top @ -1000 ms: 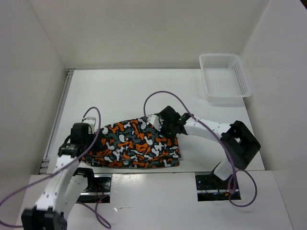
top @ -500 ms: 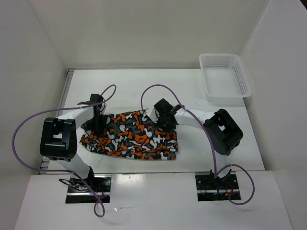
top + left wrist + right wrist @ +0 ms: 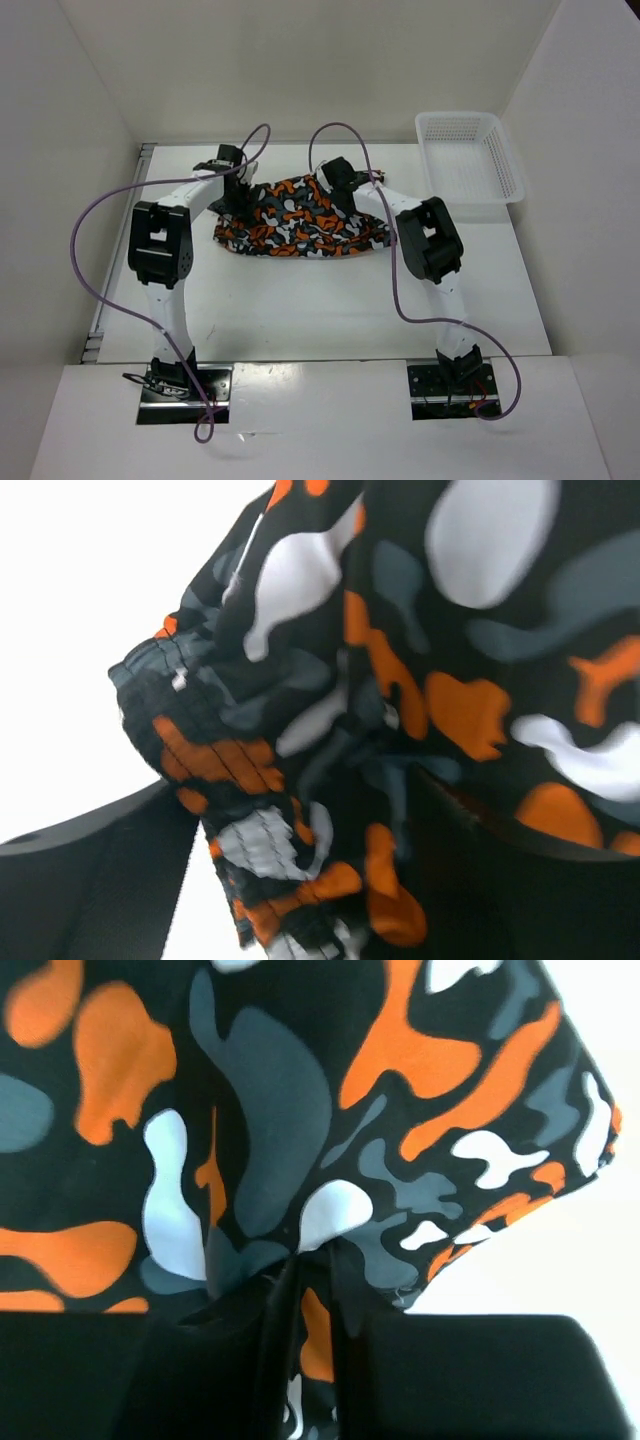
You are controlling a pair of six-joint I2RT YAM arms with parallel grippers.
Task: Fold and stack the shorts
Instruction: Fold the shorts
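Observation:
The camouflage shorts (image 3: 298, 220) in orange, black, grey and white lie bunched at the far middle of the white table. My left gripper (image 3: 237, 188) is open at their far left edge and my right gripper (image 3: 335, 180) is shut on their far right edge. In the left wrist view the gathered waistband cloth (image 3: 300, 810) fills the space between my black fingers (image 3: 90, 880). In the right wrist view the cloth (image 3: 300, 1160) is pinched in a narrow fold between my two black fingers (image 3: 470, 1380).
A white plastic mesh basket (image 3: 468, 160) stands at the far right of the table. White walls close in the table (image 3: 300, 310) on the left, the back and the right. Purple cables loop above both arms.
Both arms have stretched away from me and carried the shorts from the near middle of the table to the far middle. The cloth is more bunched than before.

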